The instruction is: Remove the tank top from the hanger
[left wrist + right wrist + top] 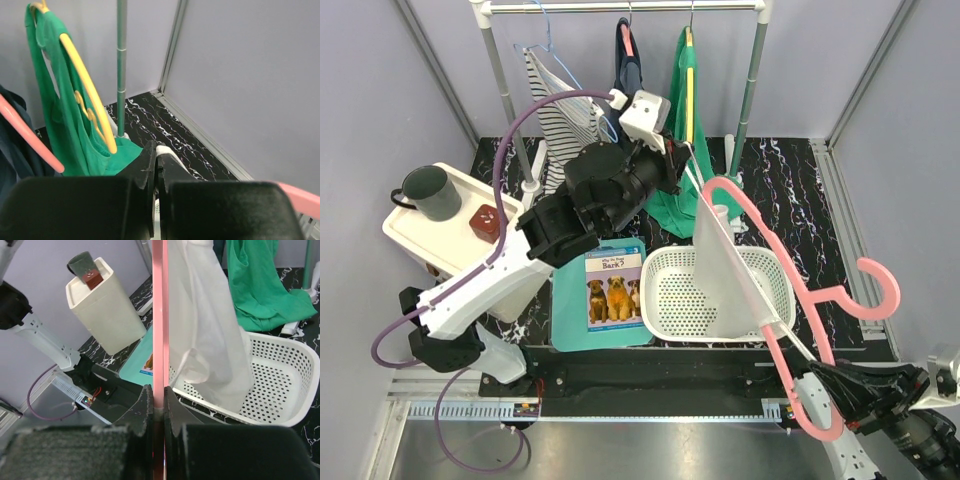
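Tank top (725, 270), one, white, drapes one pink hanger (158, 315) that the right gripper (158, 391) clamps; left gripper (156, 154) closed.

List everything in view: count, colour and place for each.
clothes rack: one, white-and-grey, at the back
striped top: one, black-and-white, rack's left
dark garment: one, dark blue, rack's middle
green tank top: one, on a yellow hanger, rack's right
pink hangers: two, one raised over the basket, one in the dark garment
white tank top: one, on the raised pink hanger
basket: one, white, perforated, table centre
dog book: one, on a teal mat, left of the basket
bin: one, white, far left, bearing a dark mug and a brown block
left pincer: black, shut, beside the raised pink hanger's upper end
right pincer: black, shut on the raised pink hanger's lower end
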Tool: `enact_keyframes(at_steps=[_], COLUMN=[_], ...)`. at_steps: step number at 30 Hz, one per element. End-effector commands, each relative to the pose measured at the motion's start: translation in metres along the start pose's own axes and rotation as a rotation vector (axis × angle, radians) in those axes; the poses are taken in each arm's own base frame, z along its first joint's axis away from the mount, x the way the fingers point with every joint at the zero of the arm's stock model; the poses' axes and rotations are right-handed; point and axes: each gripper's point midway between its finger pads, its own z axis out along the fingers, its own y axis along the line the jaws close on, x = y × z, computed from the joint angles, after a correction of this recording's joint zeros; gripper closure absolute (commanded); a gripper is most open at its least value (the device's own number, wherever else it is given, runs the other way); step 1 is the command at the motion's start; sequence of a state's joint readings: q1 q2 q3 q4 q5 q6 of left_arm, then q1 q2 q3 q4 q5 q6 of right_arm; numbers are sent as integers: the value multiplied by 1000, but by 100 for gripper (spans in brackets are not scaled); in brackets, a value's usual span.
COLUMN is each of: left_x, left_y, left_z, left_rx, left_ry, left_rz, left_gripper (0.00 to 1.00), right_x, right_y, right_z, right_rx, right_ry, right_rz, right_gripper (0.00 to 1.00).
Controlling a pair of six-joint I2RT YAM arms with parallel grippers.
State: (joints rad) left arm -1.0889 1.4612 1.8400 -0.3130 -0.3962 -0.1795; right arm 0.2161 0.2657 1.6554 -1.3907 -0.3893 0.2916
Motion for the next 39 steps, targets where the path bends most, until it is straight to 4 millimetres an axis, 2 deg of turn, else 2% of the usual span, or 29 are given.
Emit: enact_keyframes(at_steps=[1,4,5,7,8,9,11,12,13,14,16,19,20,22,23,27,28,29,31,32,33,34,35,36,37,39], left_x=[-16,6,13,33,43,47,56,57,57,56,54,59,68,80,94,128,132,135,123,115,108,90,80,74,59,44], left_y=[2,-5,-8,-17,-19,-28,-35,-40,-40,-41,-40,-45,-45,-47,-46,-51,-52,-52,-51,-53,-57,-61,-67,-75,-83,-99], left_z=[2,6,6,9,9,9,9,8,8,9,8,1,-2,-6,-10,-15,-18,-21,-33,-38,-44,-54,-60,-66,-73,-80], left_rx=[11,45,60,115,134,184,226,255,258,260,261,310,319,340,347,401,413,421,436,446,465,487,518,546,571,607], left_ry=[-19,33,49,94,116,129,150,154,155,151,147,164,185,215,246,323,336,346,321,301,284,244,224,213,184,141], left_rz=[-82,-85,-84,-77,-71,-69,-61,-54,-51,-46,-26,-16,-18,-27,-33,-27,-21,-11,-7,3,8,8,4,-5,-16,-46], left_gripper=[100,100,100,100,100,100,100,100,100,100,100,100,100,100,100,98,83,73,48,30,25,19,13,11,11,11], right_x=[41,17,11,-14,-16,-31,-35,-47,-50,-63,-76,-98,-105,-109,-113,-109,-100,-100,-86,-83,-78,-68,-65,-56,-55,-45], right_y=[-2,-7,-9,-16,-21,-20,-30,-33,-38,-41,-53,-57,-57,-61,-61,-68,-73,-73,-78,-79,-75,-79,-76,-80,-79,-79], right_z=[-18,-18,-15,-8,-1,6,28,35,45,56,71,84,86,95,97,112,120,123,135,139,143,150,154,159,160,164], right_rx=[4,56,71,109,124,111,128,135,146,152,202,224,220,231,229,222,222,210,198,186,155,149,118,115,103,81], right_ry=[147,29,-1,-121,-141,-200,-194,-229,-224,-243,-254,-294,-310,-309,-322,-314,-295,-302,-261,-256,-234,-206,-198,-176,-187,-175], right_rz=[31,25,58,75,126,126,148,141,135,122,113,95,92,85,80,61,58,52,38,28,16,5,-3,-3,-9,-8], right_gripper=[100,100,100,100,100,100,100,100,100,100,100,100,100,100,100,100,100,100,100,100,100,100,100,100,100,100])
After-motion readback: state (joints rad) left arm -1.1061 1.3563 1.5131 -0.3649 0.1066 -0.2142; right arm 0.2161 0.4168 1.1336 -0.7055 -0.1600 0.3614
